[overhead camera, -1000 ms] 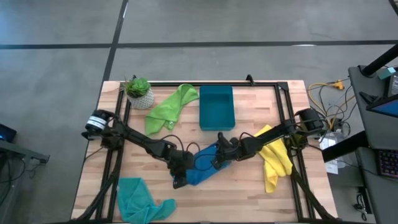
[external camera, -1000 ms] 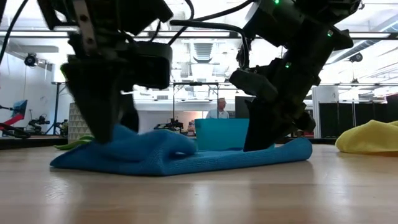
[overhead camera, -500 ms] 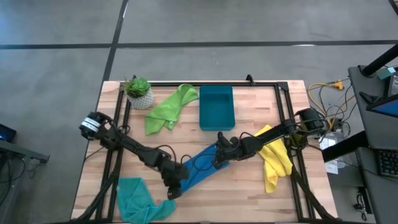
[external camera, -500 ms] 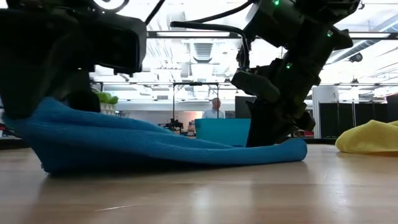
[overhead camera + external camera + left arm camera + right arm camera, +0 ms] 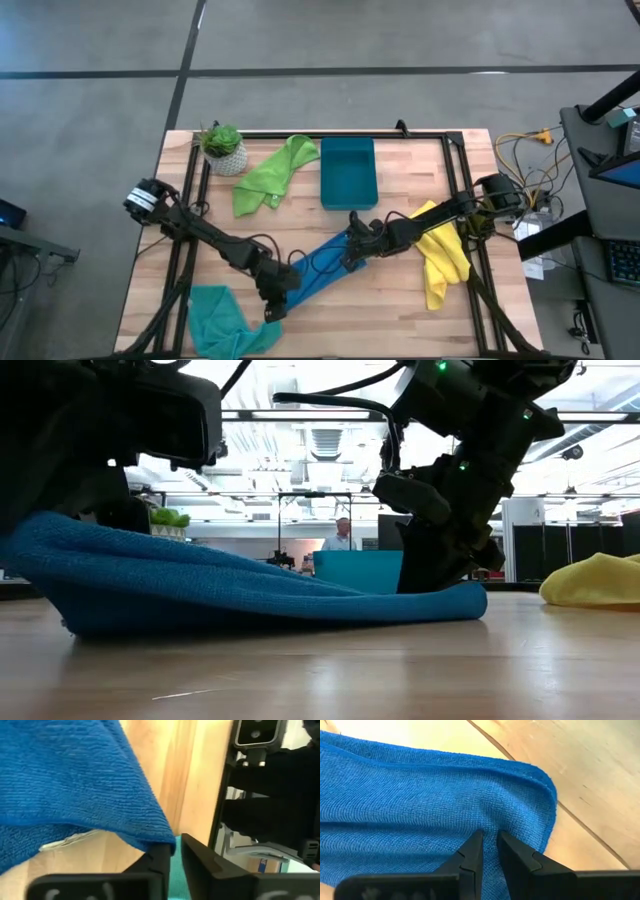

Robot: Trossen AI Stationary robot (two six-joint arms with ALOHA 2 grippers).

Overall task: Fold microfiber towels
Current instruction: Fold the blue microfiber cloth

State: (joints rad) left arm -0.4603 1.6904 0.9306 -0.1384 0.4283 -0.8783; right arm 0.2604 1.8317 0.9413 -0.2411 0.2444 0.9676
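The blue towel at mid-frame of the right wrist view is matt cloth with a fine ribbed, looped weave and a stitched rolled hem along its edge. The table is pale wood in jointed planks, smooth with a light sheen. The gripper fingers at the bottom of that view are dark, matt, hard plastic with smooth faces. At upper centre of the high view the bin is smooth teal plastic. The green towel, yellow towel and teal towel look like soft, matt, crumpled cloth.
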